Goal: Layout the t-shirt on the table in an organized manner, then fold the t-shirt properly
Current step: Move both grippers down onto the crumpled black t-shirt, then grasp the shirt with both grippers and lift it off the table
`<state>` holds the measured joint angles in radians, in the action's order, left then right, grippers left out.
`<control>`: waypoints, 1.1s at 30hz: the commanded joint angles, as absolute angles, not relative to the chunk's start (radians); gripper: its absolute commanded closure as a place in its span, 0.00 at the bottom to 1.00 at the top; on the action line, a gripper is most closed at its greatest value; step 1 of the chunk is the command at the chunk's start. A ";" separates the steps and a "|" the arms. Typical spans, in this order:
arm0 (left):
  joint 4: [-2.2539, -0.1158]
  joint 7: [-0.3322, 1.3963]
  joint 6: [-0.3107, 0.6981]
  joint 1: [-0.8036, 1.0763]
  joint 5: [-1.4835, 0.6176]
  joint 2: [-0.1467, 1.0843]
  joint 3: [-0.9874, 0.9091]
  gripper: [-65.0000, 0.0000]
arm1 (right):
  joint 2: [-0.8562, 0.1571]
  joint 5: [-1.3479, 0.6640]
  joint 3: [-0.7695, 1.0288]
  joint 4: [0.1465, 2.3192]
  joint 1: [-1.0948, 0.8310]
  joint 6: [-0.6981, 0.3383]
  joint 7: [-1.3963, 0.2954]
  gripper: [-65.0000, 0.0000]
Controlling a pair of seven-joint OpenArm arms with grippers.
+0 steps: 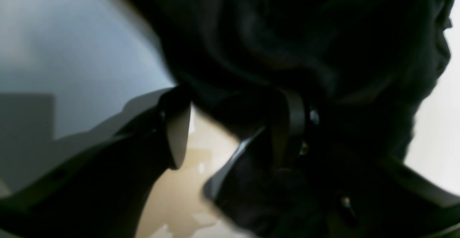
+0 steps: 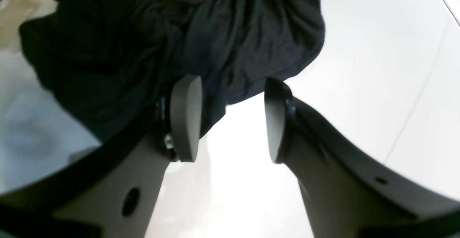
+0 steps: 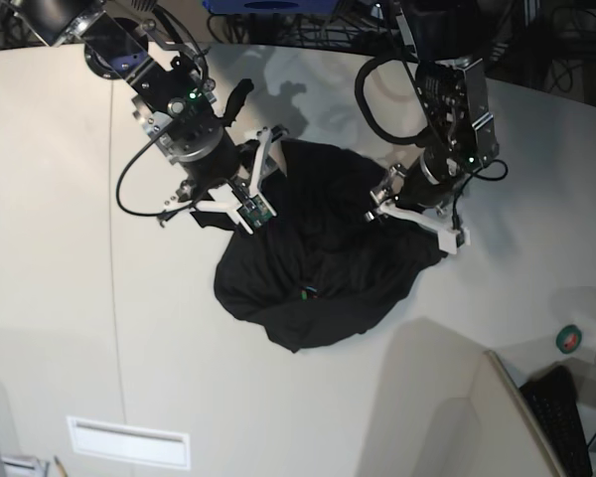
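Off-white table (image 3: 50, 248), crumpled black t-shirt (image 3: 318, 268), right tool (image 2: 231, 117) open and empty, left tool (image 1: 237, 130) unclear.

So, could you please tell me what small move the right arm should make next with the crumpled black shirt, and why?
Probably ease the right gripper forward and close on the black fabric t-shirt's nearest edge: its jaws stand open and empty, with cloth bunched just ahead, and the shirt lies in a heap on the off-white table.

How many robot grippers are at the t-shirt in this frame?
2. The right gripper is over the t-shirt's left edge in the base view; the left gripper is at its right edge. None seem hidden.
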<state>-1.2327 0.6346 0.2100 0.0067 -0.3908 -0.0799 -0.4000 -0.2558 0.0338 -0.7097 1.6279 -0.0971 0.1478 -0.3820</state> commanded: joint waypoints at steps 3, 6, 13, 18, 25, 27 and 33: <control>-1.147 0.638 0.208 -0.041 -0.392 -0.084 -0.404 0.54 | -0.262 0.039 -0.708 1.641 -0.097 0.151 -0.360 0.58; -1.142 0.638 0.208 -0.038 -0.392 -0.081 -0.406 0.96 | -0.271 0.039 -0.707 1.639 -0.101 0.151 -0.360 0.58; -1.503 0.680 0.200 0.079 -0.383 -0.077 -0.395 1.00 | -0.283 0.039 -0.673 1.638 -0.107 0.151 -0.360 0.58; -1.834 0.898 0.165 0.119 -0.383 -0.084 -0.354 1.00 | -0.283 0.039 -0.613 1.638 -0.122 0.151 -0.361 0.58; -1.877 0.963 0.012 0.053 -0.381 -0.064 -0.097 1.00 | -0.283 0.039 -0.547 1.638 -0.156 0.148 -0.361 0.58; -1.854 0.963 -0.005 0.007 -0.381 -0.062 -0.005 1.00 | -0.283 0.039 -0.519 1.633 -0.174 0.148 -0.361 0.58; -1.512 0.949 -0.010 -0.225 -0.381 -0.070 0.364 1.00 | -0.282 0.039 -0.401 1.632 -0.222 0.148 -0.361 0.58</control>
<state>-1.4883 0.9539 -0.0113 -0.2161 -0.3714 -0.0612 0.3752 -0.2790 0.0319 -0.4034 1.6154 -0.2287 0.1421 -0.3840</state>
